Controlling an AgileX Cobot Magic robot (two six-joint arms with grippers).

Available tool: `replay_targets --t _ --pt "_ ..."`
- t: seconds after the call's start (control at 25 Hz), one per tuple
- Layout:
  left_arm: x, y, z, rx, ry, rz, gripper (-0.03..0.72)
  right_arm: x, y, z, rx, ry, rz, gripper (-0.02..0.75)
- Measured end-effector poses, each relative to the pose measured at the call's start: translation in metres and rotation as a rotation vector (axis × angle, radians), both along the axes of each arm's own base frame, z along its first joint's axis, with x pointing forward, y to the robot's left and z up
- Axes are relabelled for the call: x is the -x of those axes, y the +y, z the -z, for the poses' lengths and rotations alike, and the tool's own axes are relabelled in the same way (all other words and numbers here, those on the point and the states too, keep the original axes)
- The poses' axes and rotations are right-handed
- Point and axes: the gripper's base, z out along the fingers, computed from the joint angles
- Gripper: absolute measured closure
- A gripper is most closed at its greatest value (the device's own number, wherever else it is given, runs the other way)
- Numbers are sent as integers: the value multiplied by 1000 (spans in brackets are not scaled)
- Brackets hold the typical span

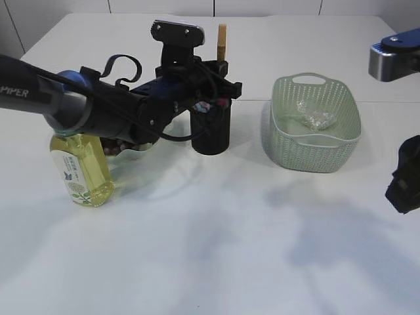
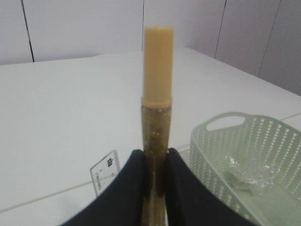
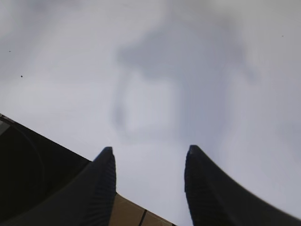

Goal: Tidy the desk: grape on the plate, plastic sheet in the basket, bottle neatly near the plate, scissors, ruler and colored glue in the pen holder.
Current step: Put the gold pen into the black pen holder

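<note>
Glue (image 2: 157, 94) is being held upright by left hand (image 2: 156, 172) over holder (image 1: 211, 128); lowering and releasing comes next. Right hand (image 3: 149, 183) is idling, gaping, empty.

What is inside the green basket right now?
The basket holds a crumpled clear plastic sheet, lying on its floor toward the back. Nothing else shows in it, though the near wall hides the front part of the floor.

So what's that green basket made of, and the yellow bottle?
The basket looks like pale green moulded plastic, matte, with a woven pattern of little holes. The bottle seems to be clear glossy plastic, though it could be glass; you see yellow liquid through it.
</note>
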Motion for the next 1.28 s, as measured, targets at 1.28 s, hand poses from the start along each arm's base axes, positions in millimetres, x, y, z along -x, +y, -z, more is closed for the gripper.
replay_targets --t 1.28 --pt "-6 13 2 -56 97 -15 327 0 0 0 3 -1 -2 357"
